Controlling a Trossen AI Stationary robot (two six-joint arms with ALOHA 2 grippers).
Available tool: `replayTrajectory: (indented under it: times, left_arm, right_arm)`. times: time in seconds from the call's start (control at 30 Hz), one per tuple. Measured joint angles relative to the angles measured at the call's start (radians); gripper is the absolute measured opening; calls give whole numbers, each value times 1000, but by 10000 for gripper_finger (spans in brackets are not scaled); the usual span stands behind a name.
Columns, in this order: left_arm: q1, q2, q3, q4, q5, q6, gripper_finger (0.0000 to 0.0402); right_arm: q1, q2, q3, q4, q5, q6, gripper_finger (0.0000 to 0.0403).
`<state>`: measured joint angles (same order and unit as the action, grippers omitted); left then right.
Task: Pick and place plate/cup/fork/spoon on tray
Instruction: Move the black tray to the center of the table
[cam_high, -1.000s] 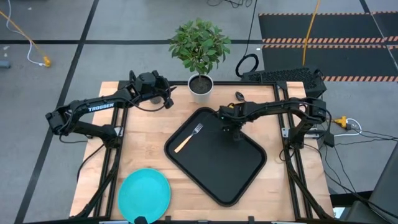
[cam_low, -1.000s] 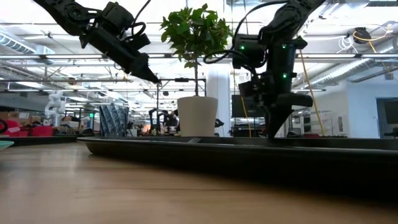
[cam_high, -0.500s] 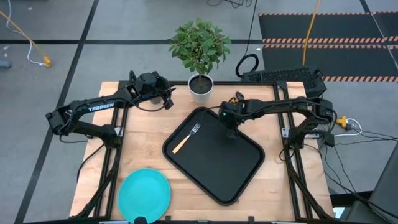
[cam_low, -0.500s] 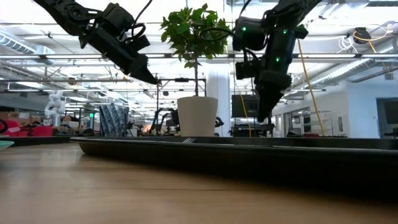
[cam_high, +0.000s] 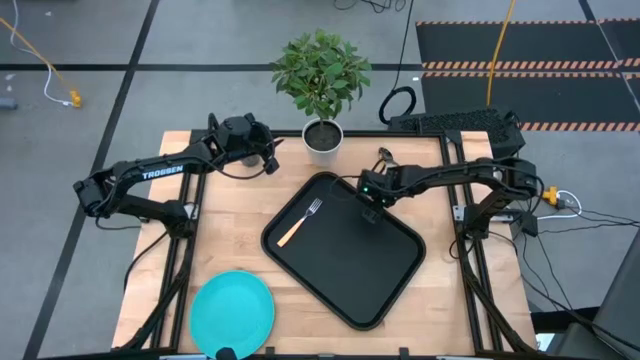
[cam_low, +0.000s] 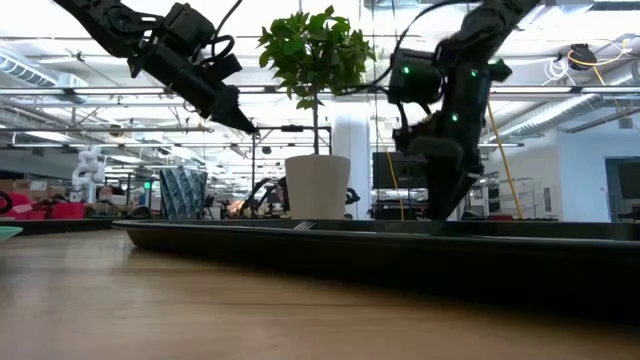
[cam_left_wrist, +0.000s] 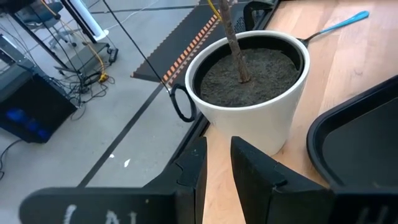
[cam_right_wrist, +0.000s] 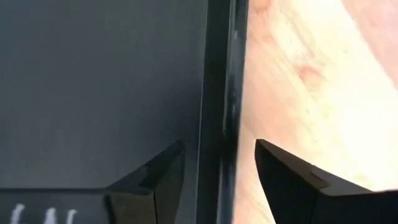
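The black tray (cam_high: 345, 250) lies turned at an angle on the wooden table (cam_high: 230, 220), and the fork (cam_high: 302, 221) rests inside it near its far left corner, orange handle pointing toward the table's near left. The turquoise plate (cam_high: 232, 309) sits flat on the table at the near left, well apart from the tray. The spoon (cam_left_wrist: 339, 25) lies on the table at the far edge, to the right of the white plant pot (cam_high: 322, 138), its light blue handle visible in the left wrist view just past the pot. The cup cannot be made out in any view.

The right gripper (cam_high: 369, 200) hangs low over the far right edge of the tray; its wrist view shows the two fingers (cam_right_wrist: 158, 177) spread apart with the tray's rim (cam_right_wrist: 221, 93) between them, one finger over the tray floor and the other over bare wood, holding nothing. The left gripper (cam_high: 268, 155) is raised above the table's far left part, just left of the pot; its fingers (cam_left_wrist: 252, 165) stand narrow with a slim gap and nothing between them
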<state>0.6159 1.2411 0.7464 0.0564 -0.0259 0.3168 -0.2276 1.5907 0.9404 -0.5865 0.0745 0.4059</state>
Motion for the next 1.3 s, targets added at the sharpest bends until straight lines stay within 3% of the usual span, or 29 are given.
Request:
replayTrajectory:
  times: [0.4,0.7,0.8,1.0,1.3]
  left_arm:
    - [0,0,0,14,0,-5,76]
    - [0,0,0,16,0,-5,76]
    - [0,0,0,16,0,-14,76]
    - [0,0,0,9,0,-58,76]
    - [-24,0,0,-66,34,-83,76]
  right_arm:
    - [7,0,-90,175,3,-97,180]
    - [18,61,-90,204,2,-142,63]
    - [19,73,-90,228,-5,-148,41]
    - [13,74,-91,262,-6,-209,40]
    - [-39,77,-92,331,-21,-441,39]
